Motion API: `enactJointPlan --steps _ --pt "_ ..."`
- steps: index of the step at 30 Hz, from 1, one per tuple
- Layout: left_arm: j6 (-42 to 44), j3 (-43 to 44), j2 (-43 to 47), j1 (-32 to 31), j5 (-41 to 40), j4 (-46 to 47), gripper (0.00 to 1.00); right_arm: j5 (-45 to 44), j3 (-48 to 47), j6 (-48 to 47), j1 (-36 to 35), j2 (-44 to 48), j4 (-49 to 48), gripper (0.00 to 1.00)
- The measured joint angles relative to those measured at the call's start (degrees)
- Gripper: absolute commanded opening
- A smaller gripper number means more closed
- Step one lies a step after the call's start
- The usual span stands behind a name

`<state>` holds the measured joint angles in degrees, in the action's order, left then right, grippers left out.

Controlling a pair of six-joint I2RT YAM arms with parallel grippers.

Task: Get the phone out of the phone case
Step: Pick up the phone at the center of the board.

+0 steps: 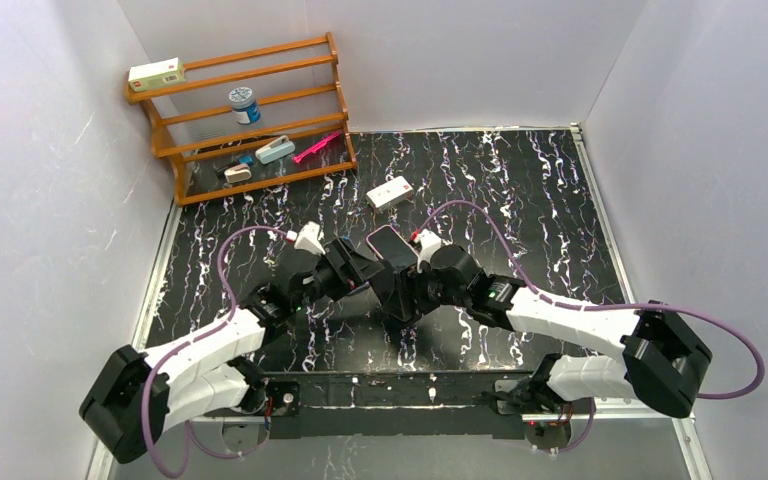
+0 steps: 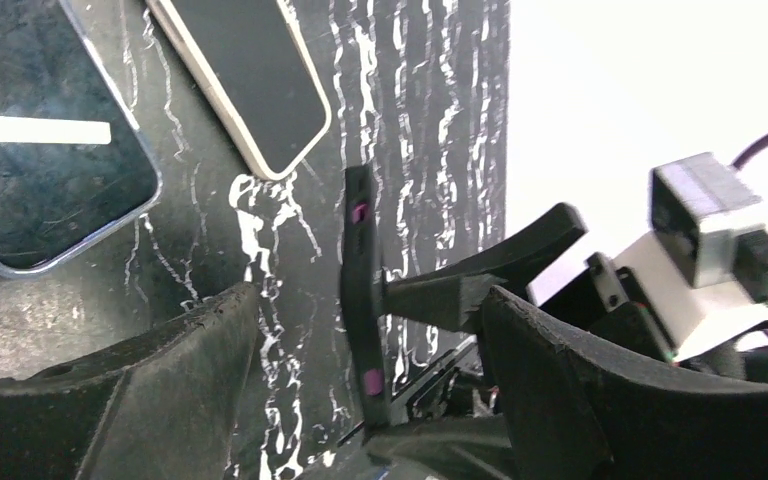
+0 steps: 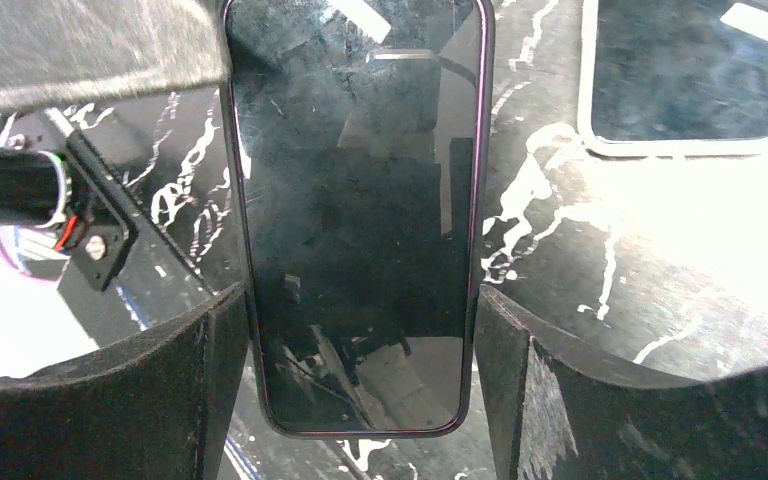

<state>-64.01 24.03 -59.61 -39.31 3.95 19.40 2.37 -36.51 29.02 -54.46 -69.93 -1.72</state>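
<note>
Where your two arms meet over the table, your right gripper clamps the phone by its long edges, the handset seated in its purple-rimmed phone case. Your left gripper stands spread, jaws either side of that case's edge, one finger clear of it. Beyond lies a white box.

Black white-veined table, purple-rimmed dark phone, brown rack
</note>
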Motion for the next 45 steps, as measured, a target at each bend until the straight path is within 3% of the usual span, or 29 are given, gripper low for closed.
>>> enactJointPlan --steps 6,11,18,22,24,27,29,30,34,45 --pt "-0.61 -0.85 4.20 -0.28 -2.54 0.79 0.83 0.61 0.00 0.74 -1.05 0.00 -2.64 0.01" --pt "-1.25 -1.18 3.54 -0.33 -2.71 0.81 0.76 0.68 0.00 1.07 -1.05 0.04 -3.69 0.01" --pt "-1.97 -1.16 1.27 -1.16 -2.71 2.05 0.53 1.86 0.20 1.14 -1.05 0.63 -6.51 0.01" --pt "-2.71 -1.16 -0.02 -1.44 -2.23 3.41 0.30 2.99 0.90 1.11 -1.05 0.63 -7.89 0.01" --pt "-3.19 -1.18 0.02 -1.44 -1.97 4.28 0.19 3.43 1.16 1.11 -1.05 0.63 -8.33 0.17" --pt "-3.48 -1.33 1.42 -1.49 -2.25 4.59 0.03 4.00 1.73 1.05 -1.05 0.81 -9.60 0.56" --pt "-4.09 -2.49 3.65 -1.57 -3.56 3.72 0.00 3.91 2.34 0.63 -1.05 1.64 -10.71 0.80" --pt "-4.46 -3.10 4.98 -1.60 -3.91 3.52 0.00 4.04 2.93 0.90 -1.07 2.32 -11.50 0.85" --pt "-5.99 -5.44 11.17 -1.79 -6.10 2.60 0.00 4.72 4.48 3.74 -1.09 6.40 -13.51 0.98" --pt "-13.64 -8.00 22.01 -1.75 -13.90 2.43 0.00 3.28 9.68 15.10 -1.05 20.37 -16.70 0.98"
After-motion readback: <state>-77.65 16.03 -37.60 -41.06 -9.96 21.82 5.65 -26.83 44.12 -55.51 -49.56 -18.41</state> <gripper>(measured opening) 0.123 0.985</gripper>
